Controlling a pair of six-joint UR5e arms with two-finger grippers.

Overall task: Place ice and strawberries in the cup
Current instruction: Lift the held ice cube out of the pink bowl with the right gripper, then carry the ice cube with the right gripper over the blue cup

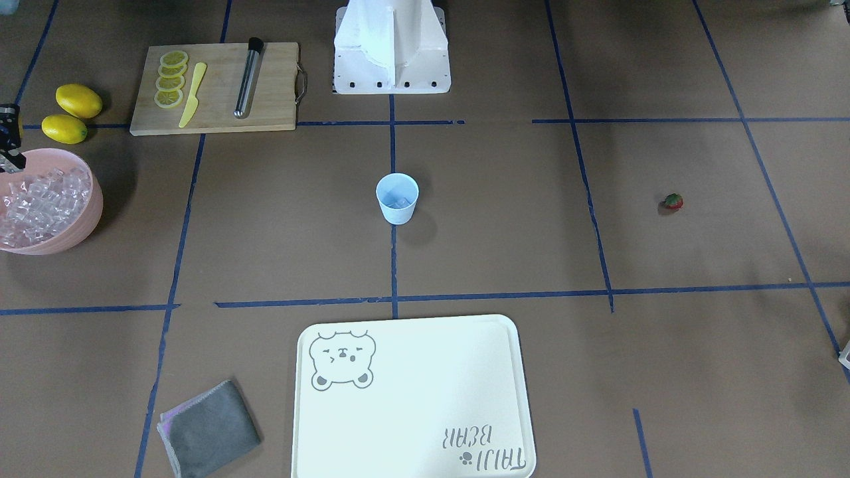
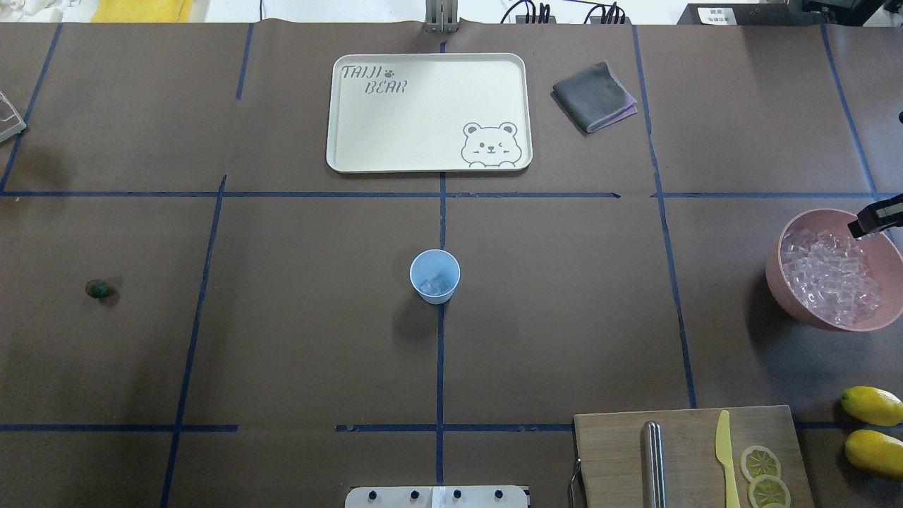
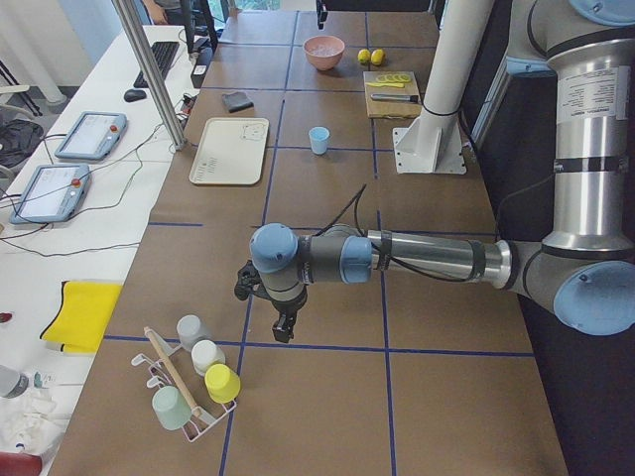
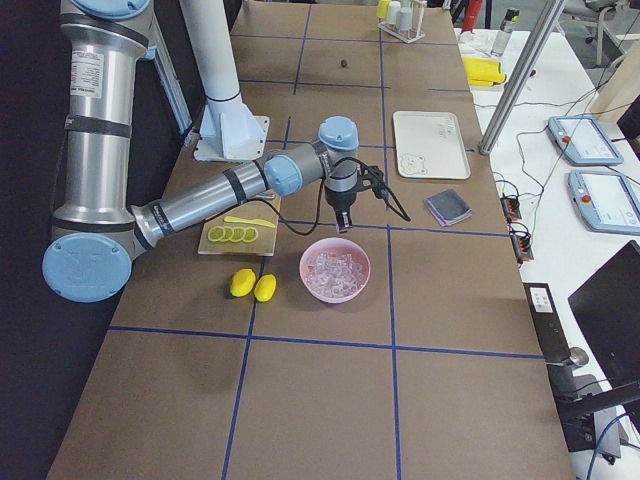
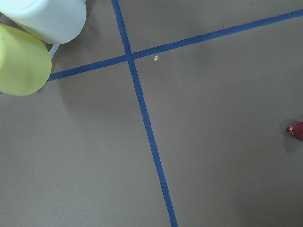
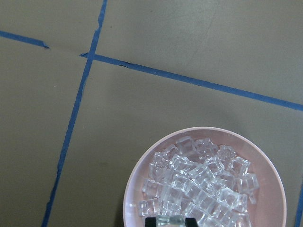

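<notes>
The pale-blue cup point(image 2: 434, 275) point(image 1: 397, 198) stands upright mid-table with a few cubes of ice point(image 2: 436, 283) in its bottom. More ice point(image 2: 832, 279) point(image 6: 199, 184) fills the pink bowl point(image 2: 776, 268) point(image 1: 93, 199). My right gripper point(image 6: 170, 221) point(image 2: 864, 227) hangs over the bowl's far rim, shut on one clear ice cube. The strawberry point(image 1: 673, 201) point(image 2: 98, 288) lies alone on the far side of the table. My left gripper point(image 3: 283, 332) hovers near it, pointing down, and I cannot tell its state. The left wrist view catches only the strawberry's edge point(image 5: 297, 131).
A bear-print tray point(image 2: 338, 106) and a grey cloth point(image 2: 592, 95) lie beyond the cup. A cutting board point(image 1: 219, 106) holds lemon slices, a yellow knife and a metal rod. Two lemons point(image 1: 73, 109) sit beside the bowl. A rack of cups point(image 3: 193, 392) stands close to the left gripper.
</notes>
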